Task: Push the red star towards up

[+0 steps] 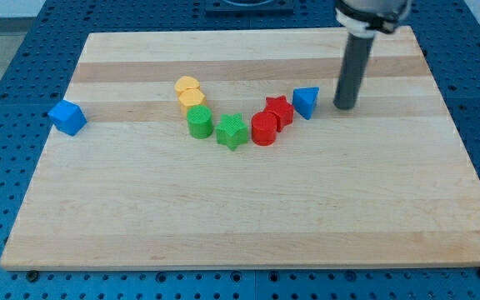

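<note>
The red star (280,110) lies on the wooden board (248,217) right of centre. It touches a red round block (264,129) at its lower left and a blue triangular block (306,102) at its upper right. My tip (344,106) rests on the board to the right of the blue triangular block, a small gap apart, and further right of the red star.
A green star (232,131) and a green round block (199,122) lie left of the red round block. Two yellow blocks (189,92) sit above the green round one. A blue cube (67,117) lies near the board's left edge.
</note>
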{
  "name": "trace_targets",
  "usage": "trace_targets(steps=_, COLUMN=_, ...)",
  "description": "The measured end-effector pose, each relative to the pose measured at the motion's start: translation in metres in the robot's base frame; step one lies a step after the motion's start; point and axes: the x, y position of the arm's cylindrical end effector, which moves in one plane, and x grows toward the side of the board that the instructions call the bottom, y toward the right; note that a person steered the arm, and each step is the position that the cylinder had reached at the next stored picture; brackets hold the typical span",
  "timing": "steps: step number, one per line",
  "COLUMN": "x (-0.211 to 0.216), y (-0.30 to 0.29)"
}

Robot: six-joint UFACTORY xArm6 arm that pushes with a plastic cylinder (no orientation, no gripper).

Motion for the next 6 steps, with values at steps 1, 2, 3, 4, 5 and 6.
trace_targets(steps=1, x=0.034, y=-0.012)
trace_targets(steps=2, x=0.031, y=-0.084)
trace_targets(steps=3, x=-0.012, y=-0.138)
trace_targets(steps=4, x=-0.034, y=-0.151)
trace_targets(steps=5, x=0.001, y=-0.109)
trace_targets(steps=6, x=0.007, y=-0.022)
